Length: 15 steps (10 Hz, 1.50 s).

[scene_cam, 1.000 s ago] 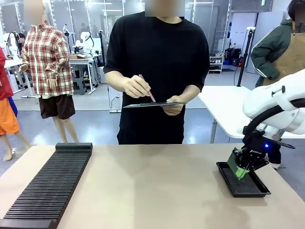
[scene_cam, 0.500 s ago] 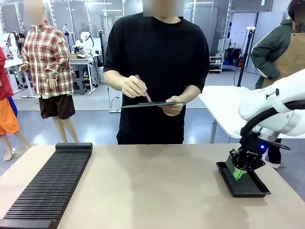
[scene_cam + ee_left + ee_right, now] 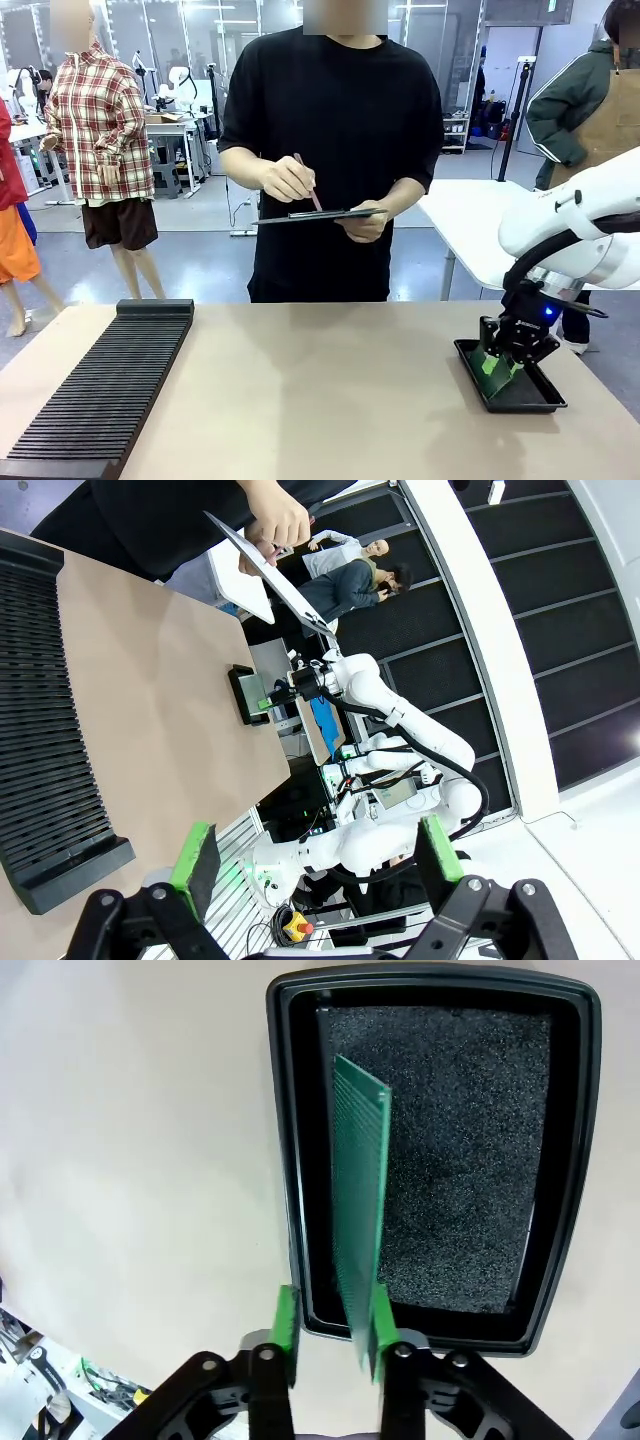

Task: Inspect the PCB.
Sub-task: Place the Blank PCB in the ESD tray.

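Observation:
The green PCB (image 3: 360, 1190) stands on edge inside the black tray (image 3: 570, 1160), its far end down on the foam and its near end leaning against one green pad. My right gripper (image 3: 330, 1305) straddles that near end with its jaws open; a gap shows between the other pad and the board. From the front, the right gripper (image 3: 515, 345) hangs low over the tray (image 3: 530, 400) at the table's right, with the PCB (image 3: 494, 362) tilted under it. My left gripper (image 3: 315, 860) is open with nothing in it, high above the table.
A long black slotted rack (image 3: 100, 390) lies along the table's left side. Across the table a person holds a dark clipboard (image 3: 320, 215) and a pen (image 3: 306, 180). Bare tabletop (image 3: 320, 400) lies between rack and tray.
My right gripper has sunk lower into the tray with the PCB, and its jaws have parted off the board. The person's pen hand shifted slightly.

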Tool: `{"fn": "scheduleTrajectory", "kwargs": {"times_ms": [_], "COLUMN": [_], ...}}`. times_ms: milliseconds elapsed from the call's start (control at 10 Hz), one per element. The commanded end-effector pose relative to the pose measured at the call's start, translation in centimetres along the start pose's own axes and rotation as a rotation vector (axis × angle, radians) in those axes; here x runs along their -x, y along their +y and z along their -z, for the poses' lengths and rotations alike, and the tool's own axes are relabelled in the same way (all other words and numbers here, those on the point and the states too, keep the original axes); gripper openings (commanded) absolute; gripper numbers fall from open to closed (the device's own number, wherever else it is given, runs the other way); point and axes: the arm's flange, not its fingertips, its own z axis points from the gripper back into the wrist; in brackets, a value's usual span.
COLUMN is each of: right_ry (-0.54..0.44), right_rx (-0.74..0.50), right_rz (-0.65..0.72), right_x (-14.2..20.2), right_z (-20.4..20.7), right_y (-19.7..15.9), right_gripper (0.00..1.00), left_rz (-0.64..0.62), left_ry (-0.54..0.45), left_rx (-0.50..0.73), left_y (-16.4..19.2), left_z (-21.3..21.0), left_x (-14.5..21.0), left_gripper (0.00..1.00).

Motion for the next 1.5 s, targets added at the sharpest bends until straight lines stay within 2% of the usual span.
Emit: {"fn": "scheduleTrajectory", "kwargs": {"times_ms": [0, 200, 300, 400, 500, 800, 900, 1400], "right_ry": [-0.018, -0.024, -0.034, -0.039, -0.037, -0.066, -0.048, -0.048], "right_rx": [0.043, 0.056, 0.068, 0.085, 0.11, 0.125, 0.098, 0.098], "right_rz": [0.027, 0.035, 0.039, 0.042, 0.043, 0.027, 0.014, 0.014], "right_x": [0.0, 0.3, 0.6, 0.9, 1.2, 2.2, 0.8, 0.8], "right_z": [0.4, 0.2, -0.3, -0.9, -1.5, -3.3, -2.5, -2.5], "right_y": [0.7, 0.6, 0.6, 0.5, 0.6, 0.7, 0.3, 0.3], "right_gripper": [1.0, 1.0, 0.86, 0.95, 1.0, 1.0, 1.0, 1.0], "left_rz": [0.01, 0.01, 0.01, 0.01, 0.01, 0.01, 0.01, 0.01], "left_ry": [0.005, 0.005, 0.005, 0.005, 0.005, 0.005, 0.005, 0.005], "left_rx": [0.003, 0.003, 0.003, 0.003, 0.003, 0.003, 0.003, 0.003], "left_y": [-0.2, -0.2, -0.2, -0.2, -0.2, -0.2, -0.2, -0.2], "left_z": [0.1, 0.1, 0.1, 0.1, 0.1, 0.1, 0.1, 0.1], "left_x": [0.1, 0.1, 0.1, 0.1, 0.1, 0.1, 0.1, 0.1], "left_gripper": [1.0, 1.0, 1.0, 1.0, 1.0, 1.0, 1.0, 1.0]}}
